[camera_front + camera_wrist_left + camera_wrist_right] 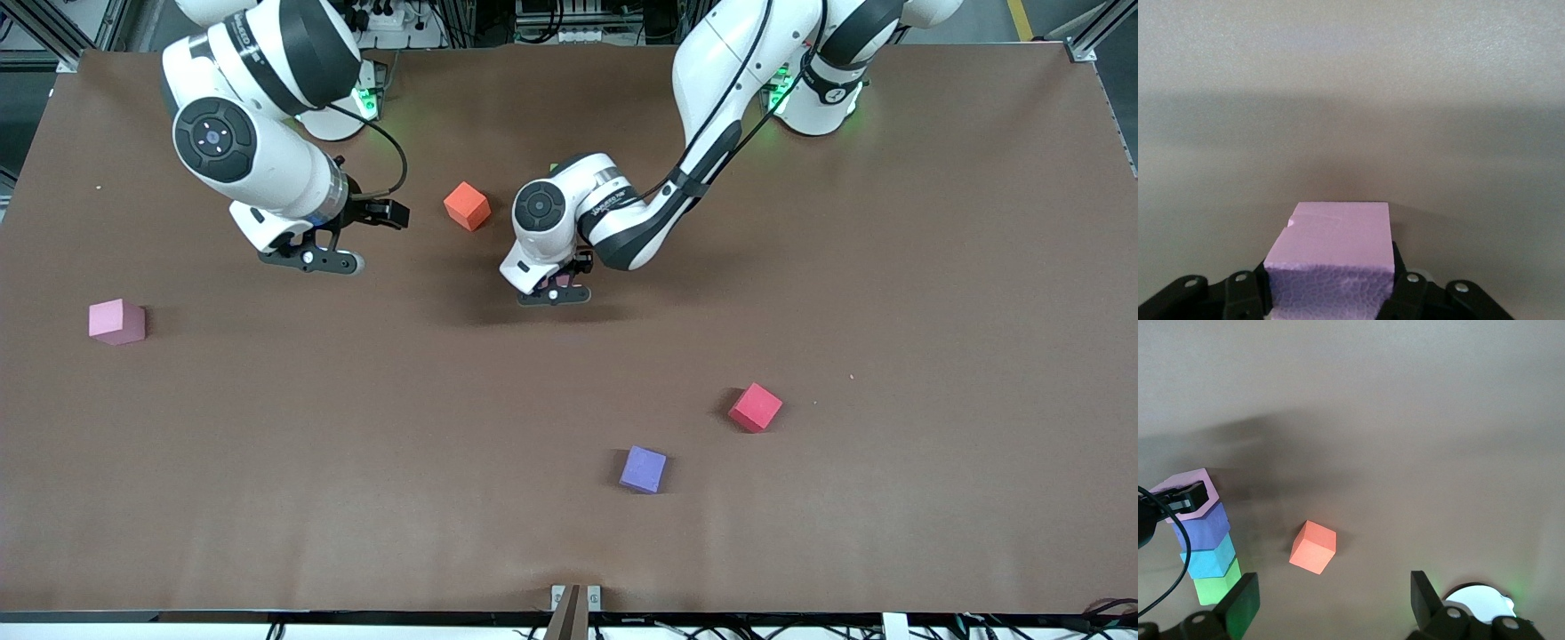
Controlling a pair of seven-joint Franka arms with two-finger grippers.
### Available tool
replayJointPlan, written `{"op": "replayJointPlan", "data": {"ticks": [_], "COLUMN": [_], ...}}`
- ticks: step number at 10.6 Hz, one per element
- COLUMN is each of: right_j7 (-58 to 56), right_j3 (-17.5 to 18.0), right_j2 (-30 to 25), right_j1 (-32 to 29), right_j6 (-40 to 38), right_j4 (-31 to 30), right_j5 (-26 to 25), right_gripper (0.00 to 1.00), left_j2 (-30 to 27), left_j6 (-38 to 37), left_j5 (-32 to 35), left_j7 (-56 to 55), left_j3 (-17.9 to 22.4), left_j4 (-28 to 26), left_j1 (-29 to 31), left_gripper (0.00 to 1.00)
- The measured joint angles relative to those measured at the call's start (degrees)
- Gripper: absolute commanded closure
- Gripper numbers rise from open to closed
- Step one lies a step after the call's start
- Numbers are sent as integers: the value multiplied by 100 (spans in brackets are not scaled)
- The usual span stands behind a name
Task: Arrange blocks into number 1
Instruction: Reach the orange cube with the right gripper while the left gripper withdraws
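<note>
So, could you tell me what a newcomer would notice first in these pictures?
Probably the left gripper, low at mid-table, shut on a pink block that ends a row with the dark purple, light blue and green blocks. The orange block lies loose beside it, and the right gripper waits open nearby.

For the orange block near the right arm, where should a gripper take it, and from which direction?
Come straight down on the orange block and close on two opposite side faces. It lies flat but turned on the table, so the wrist must turn to match. The open right gripper hovers beside it; nothing crowds its sides.
</note>
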Motion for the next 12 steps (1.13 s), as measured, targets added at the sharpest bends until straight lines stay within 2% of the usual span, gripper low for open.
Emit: {"op": "replayJointPlan", "data": {"ticks": [4,6,9,12], "right_j7": [0,1,1,8], "right_j3": [1,3,59,91], "right_j2": [0,0,2,25], "right_j1": [0,1,102,887], "right_j6": [0,2,39,563], "right_j4": [-1,-10,-140,-754], "right_j5": [0,-2,-2,0], "right_gripper": [0,0,0,0], "left_j2": [-31,-277,-1041,-1711], "left_j6": [28,-91,-978,-1815], "left_j5": [0,0,2,2], "left_j7": [-9,-131,-26,591], "left_j3": [45,272,524,537], "left_j4": [64,154,185,143], "left_j1": [57,191,756,1522], "left_gripper": [0,0,0,0]}}
